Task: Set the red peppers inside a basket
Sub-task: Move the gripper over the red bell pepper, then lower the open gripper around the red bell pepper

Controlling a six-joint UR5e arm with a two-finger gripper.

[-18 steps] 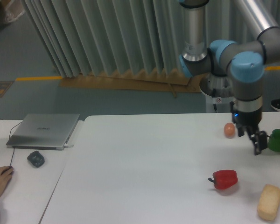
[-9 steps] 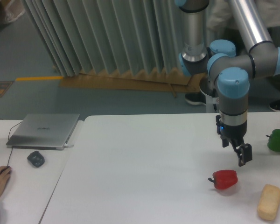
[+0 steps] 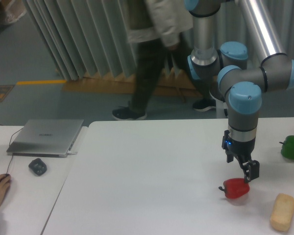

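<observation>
Red bell pepper (image 3: 236, 187) lies on the white table (image 3: 152, 176), directly under the gripper (image 3: 248, 175); stem points left, long axis left-right; jaws just above its right top (spread unclear, cannot tell); no basket visible.

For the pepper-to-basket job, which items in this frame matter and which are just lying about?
Belongs to the job:
- glossy red bell pepper
- robot gripper, just above it
No basket is in view.

Just lying about:
- green bell pepper
- tan bread-like block
- closed silver laptop
- dark computer mouse
</observation>
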